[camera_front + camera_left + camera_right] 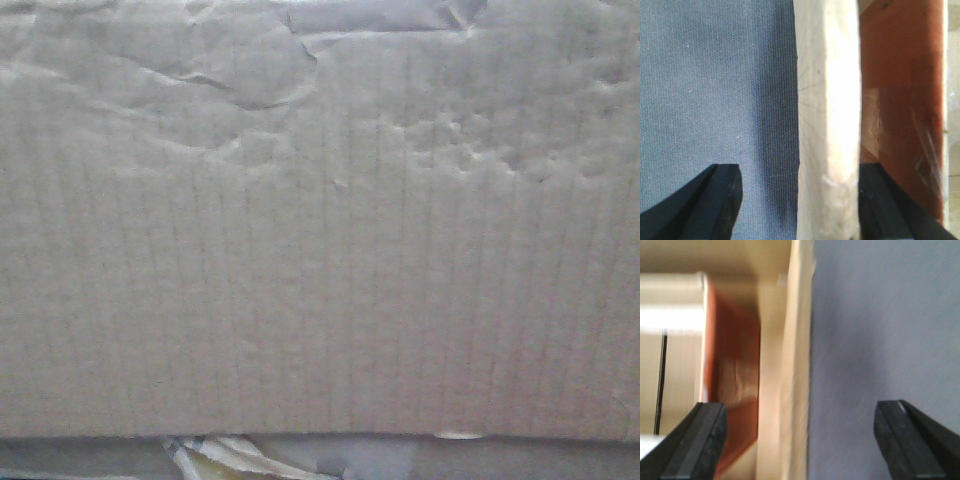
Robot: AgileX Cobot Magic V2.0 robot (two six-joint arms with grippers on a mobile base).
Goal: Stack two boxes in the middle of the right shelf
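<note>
The box (320,250) close ahead, two walls straddled.
My left claw (799,170) and right claw (800,407) each stand spread over one upright wall of the box, pinching nothing. I'd centre each wall in its gap, then squeeze both evenly before lifting.

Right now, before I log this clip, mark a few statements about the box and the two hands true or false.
1. A cardboard box fills the front view. True.
2. The left hand straddles a box wall. True.
3. The right hand is clamped shut. False: it is open, straddling a cardboard wall.
4. A blue bin shows in the front view. False: no bin shows there.
</note>
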